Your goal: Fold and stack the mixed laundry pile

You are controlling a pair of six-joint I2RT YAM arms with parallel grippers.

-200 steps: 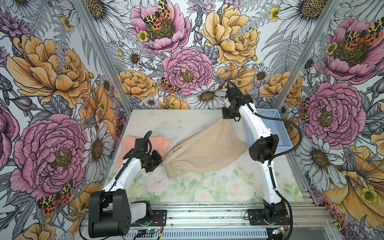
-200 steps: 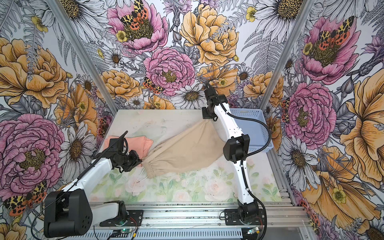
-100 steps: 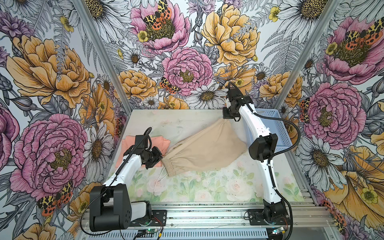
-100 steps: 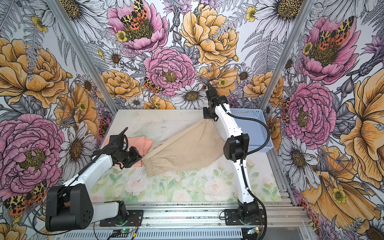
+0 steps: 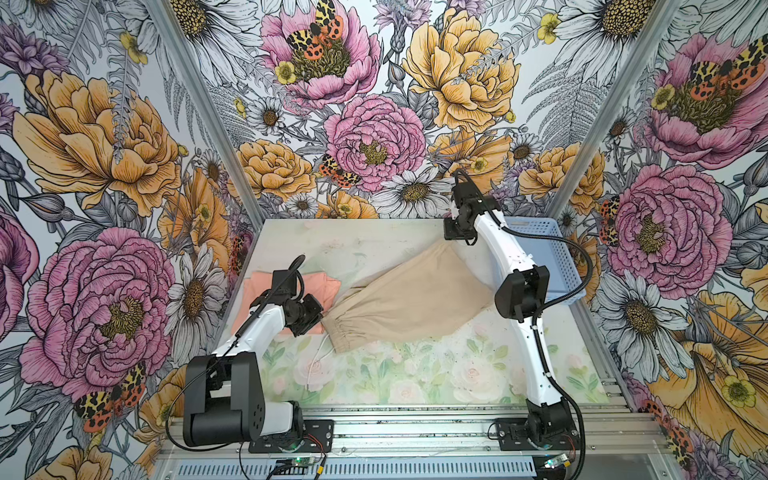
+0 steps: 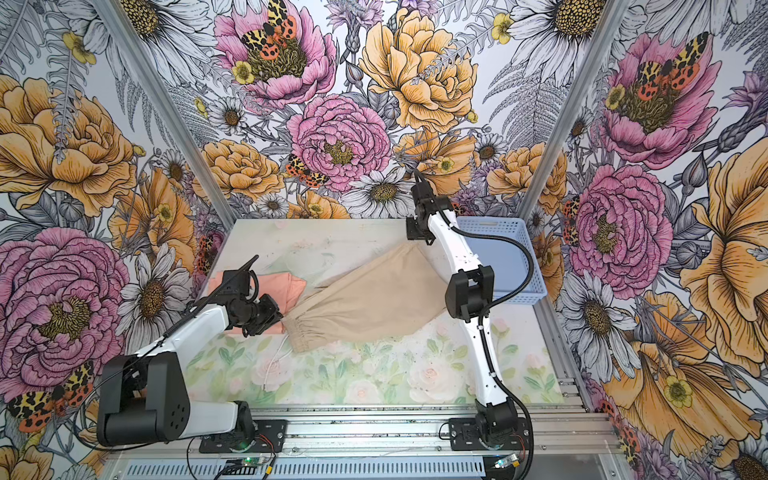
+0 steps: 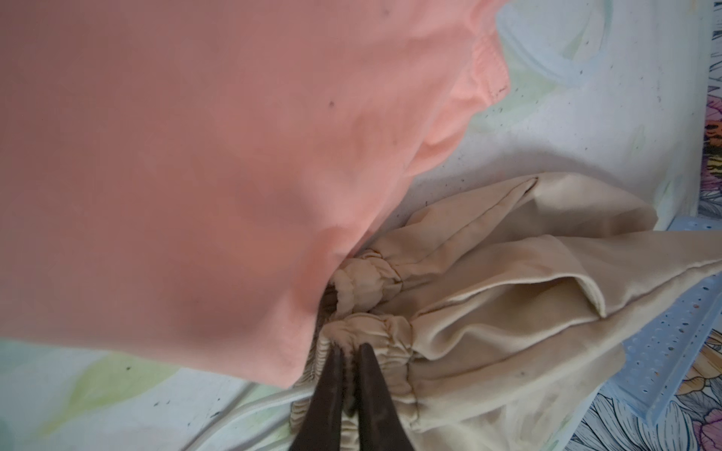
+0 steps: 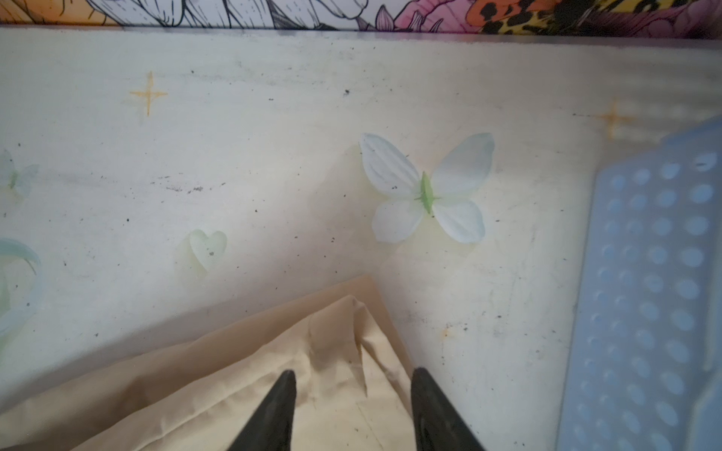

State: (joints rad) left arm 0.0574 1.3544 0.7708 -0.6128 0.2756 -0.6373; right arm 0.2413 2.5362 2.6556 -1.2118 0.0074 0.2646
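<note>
The mixed laundry pile (image 5: 345, 309) is lying as two pieces on the table (image 5: 374, 374): the peach-pink T-shirt (image 5: 322, 286) is sitting folded at the left edge, and the beige shorts (image 5: 411, 299) are stretching diagonally from just beside it up toward the blue basket (image 5: 552, 257), their waistband (image 5: 353, 332) touching the shirt's edge. What we are seeing change is the letting go. A second ago the shorts were drawn out between the two arms; now the right gripper (image 8: 353, 373) is standing with its jaws well apart over the far corner, which is lying flat on the table with nothing clamped. The left gripper (image 7: 350, 347) is lagging: its fingers (image 7: 332, 390) are showing only a thin slit between them at the gathered waistband, and we cannot tell whether cloth is still pinched there (the elastic is bunching right at the tips). The white drawstring (image 5: 318, 361) is trailing loose on the table. We are reading this as the spreading step ending, with the shorts laid out and hardly shifting as they are released. What is remaining, we judge, is folding them across and stacking them with the shirt.
</note>
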